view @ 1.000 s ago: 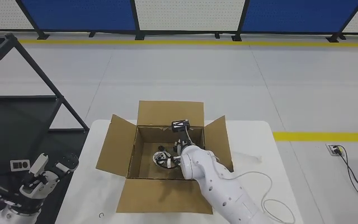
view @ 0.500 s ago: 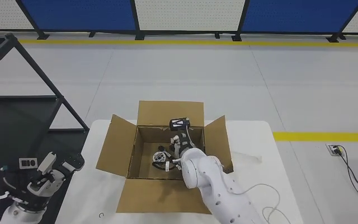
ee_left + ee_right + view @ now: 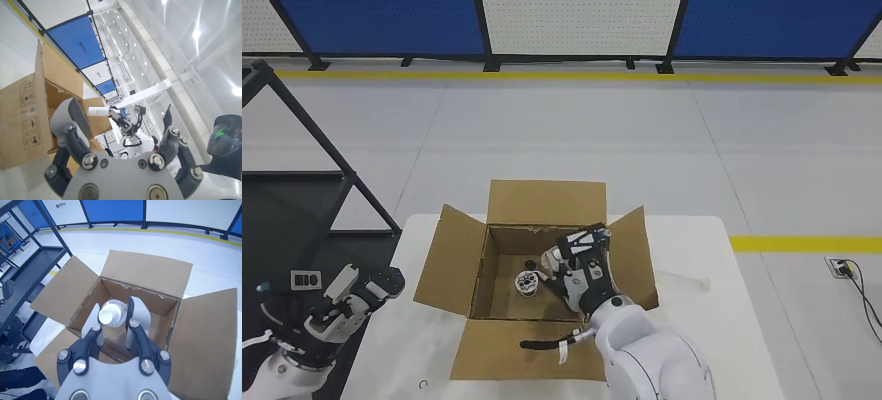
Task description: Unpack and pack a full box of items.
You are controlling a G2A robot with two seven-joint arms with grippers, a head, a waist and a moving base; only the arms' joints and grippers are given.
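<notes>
Here, the white table [image 3: 697,245] bears the open cardboard box [image 3: 206,321], its flaps spread. Over the box's opening, the right gripper [image 3: 114,303] clamps a white-capped bottle [image 3: 108,315] between its fingers, and the bottle's lower body is hidden. The left gripper [image 3: 121,106], off the box's left side, gapes wide and holds nothing.

Box [image 3: 145,273]: brown cardboard, standing upright on the white desk [image 3: 697,240], with all four flaps spread outward and the top open.
Bottle [image 3: 112,314]: clear plastic with a white cap, clamped in the right gripper [image 3: 113,301] over the box's opening, cap end toward the wrist.
</notes>
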